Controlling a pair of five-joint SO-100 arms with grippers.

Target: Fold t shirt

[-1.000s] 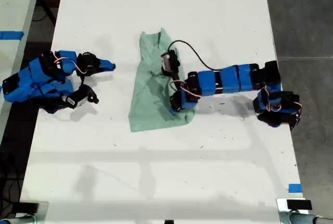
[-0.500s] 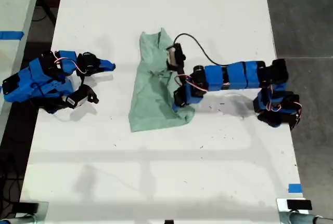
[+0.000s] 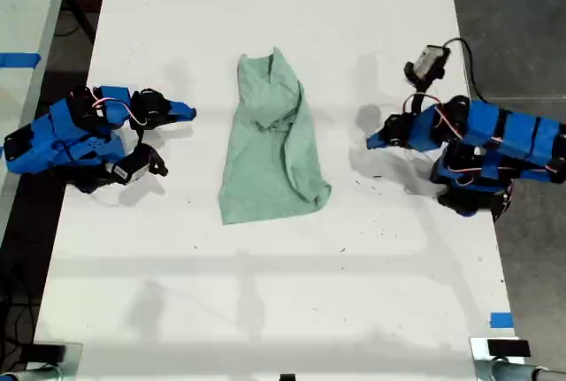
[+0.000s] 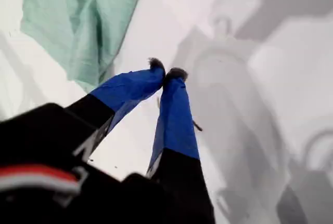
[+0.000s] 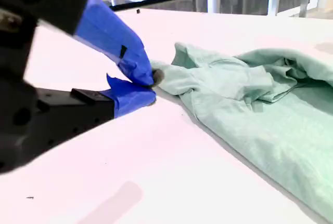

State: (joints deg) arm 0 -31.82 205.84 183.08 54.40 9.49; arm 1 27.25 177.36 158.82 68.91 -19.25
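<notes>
My first gripper (image 3: 373, 140) has pulled back from the t shirt (image 3: 274, 147). Half a second ago it was reaching over the garment's edge on the exterior view's right; now it is off the cloth, with bare white tabletop (image 3: 265, 293) between them. The arm is drawn in toward the exterior view's right. In the first wrist view, that gripper (image 4: 166, 73) has its blue fingers (image 4: 174, 115) together, tips touching, with nothing between them. The mint-green cloth (image 4: 78, 21) lies well beyond the tips.

My second gripper (image 3: 187, 114) has not moved. It sits low on the exterior view's left and points at the narrow end of the shirt. In the second wrist view its fingers (image 5: 119, 47) are also closed, tip against tip, and empty. The tips (image 5: 152, 86) look close to the shirt's (image 5: 250, 109) nearest edge, while the exterior view shows a strip of tabletop between them.

The t shirt lies free in the middle of the tabletop, between the two arms. It is wrinkled, and its narrow end is toward the exterior view's top. The wider hem is toward that view's bottom. A fold runs along the side on the exterior view's right, where cloth is doubled over itself.
</notes>
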